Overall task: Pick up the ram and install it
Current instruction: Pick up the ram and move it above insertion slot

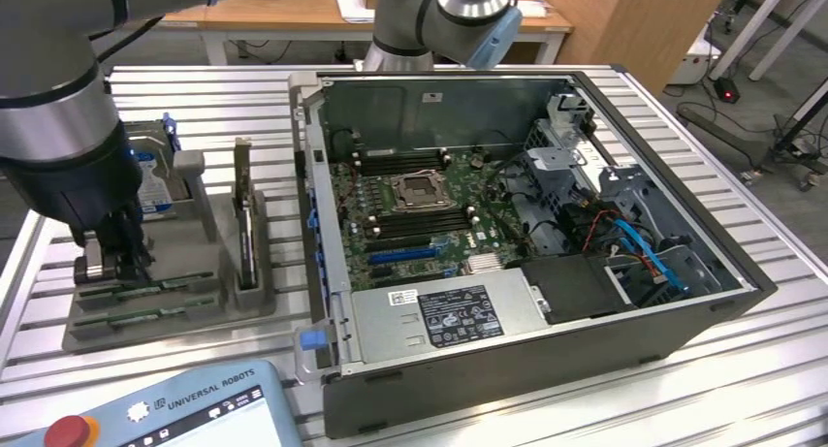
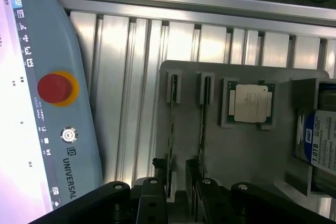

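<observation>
Two ram sticks stand on edge in the slots of a grey holder [image 1: 246,306]. In the wrist view they are thin green strips, one ram [image 2: 171,124] running between my fingers and the other ram [image 2: 202,124] beside it. My gripper [image 2: 176,184] is low over the holder with one black finger [image 2: 159,182] on each side of the first stick, and a gap shows at the jaws, so it is open. In the exterior view the gripper [image 1: 111,268] stands at the holder's left end, over the ram sticks [image 1: 162,288].
An open computer case [image 1: 724,302] with its motherboard [image 1: 414,209] fills the exterior view's right. The holder also carries a silver processor [image 2: 251,103], a hard drive [image 1: 155,180] and an upright dark card [image 1: 243,219]. A teach pendant [image 1: 181,408] lies near the front edge.
</observation>
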